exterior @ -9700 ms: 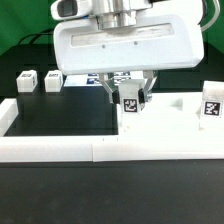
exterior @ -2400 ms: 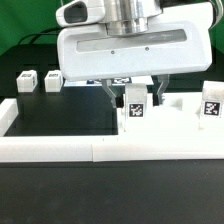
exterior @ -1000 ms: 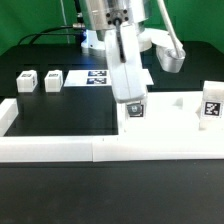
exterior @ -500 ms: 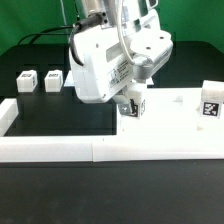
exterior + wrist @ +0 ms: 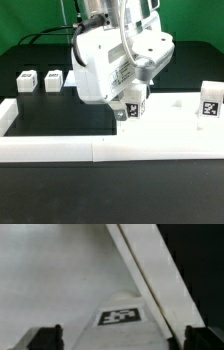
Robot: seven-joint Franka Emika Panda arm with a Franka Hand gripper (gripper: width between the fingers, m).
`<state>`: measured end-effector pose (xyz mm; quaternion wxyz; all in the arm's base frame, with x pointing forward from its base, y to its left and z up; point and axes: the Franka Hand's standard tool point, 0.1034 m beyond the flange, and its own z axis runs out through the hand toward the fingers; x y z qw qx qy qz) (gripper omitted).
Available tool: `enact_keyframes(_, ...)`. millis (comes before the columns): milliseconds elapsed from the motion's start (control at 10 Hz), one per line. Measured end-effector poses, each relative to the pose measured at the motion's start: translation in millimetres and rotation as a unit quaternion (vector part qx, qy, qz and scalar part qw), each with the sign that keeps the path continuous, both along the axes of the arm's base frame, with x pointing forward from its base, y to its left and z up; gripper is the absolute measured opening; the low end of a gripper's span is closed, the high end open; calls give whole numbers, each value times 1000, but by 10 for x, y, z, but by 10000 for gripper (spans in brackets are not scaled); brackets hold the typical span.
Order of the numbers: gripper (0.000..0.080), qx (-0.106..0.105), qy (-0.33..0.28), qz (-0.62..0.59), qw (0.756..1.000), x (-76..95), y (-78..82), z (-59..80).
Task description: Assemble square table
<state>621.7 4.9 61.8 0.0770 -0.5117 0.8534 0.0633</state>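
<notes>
**End effector straddles leg post at tabletop corner**

End effector [image 5: 120, 336] is wide: we see its fingers [image 5: 46, 335] either side of the leg post [image 5: 132, 108] w/ slim gaps, not clamping. Post stands upright at a corner of the tabletop [image 5: 172, 126], prob. seated in a hole for screwing in, hence the turned wrist. Tabletop lies on the worktop against the border wall [image 5: 60, 150]. Post base + hole are hidden, so we can't tell how deep it sits. Wrist view is blurry, fingers cut off.

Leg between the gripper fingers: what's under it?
The white tabletop lies under the leg. The leg's base, and any hole beneath it, can't be seen: the leg itself and the gripper cover them.
</notes>
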Motion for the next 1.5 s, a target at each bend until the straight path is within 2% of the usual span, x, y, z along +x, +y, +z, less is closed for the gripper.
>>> enact_keyframes(100, 643, 1, -8, 15, 1000, 7, 60, 102)
enact_keyframes(300, 648, 9, -22, 37, 999, -31, 128, 362)
enact_keyframes(400, 648, 14, -22, 45, 999, -46, 160, 434)
enact_keyframes(600, 649, 13, -19, 44, 999, -55, 154, 384)
enact_keyframes(1300, 649, 10, -26, 74, 997, -55, 156, 378)
enact_keyframes(1400, 649, -9, -61, 156, 986, -28, 123, 413)
enact_keyframes(1500, 649, -21, -82, 249, 965, -73, 118, 439)
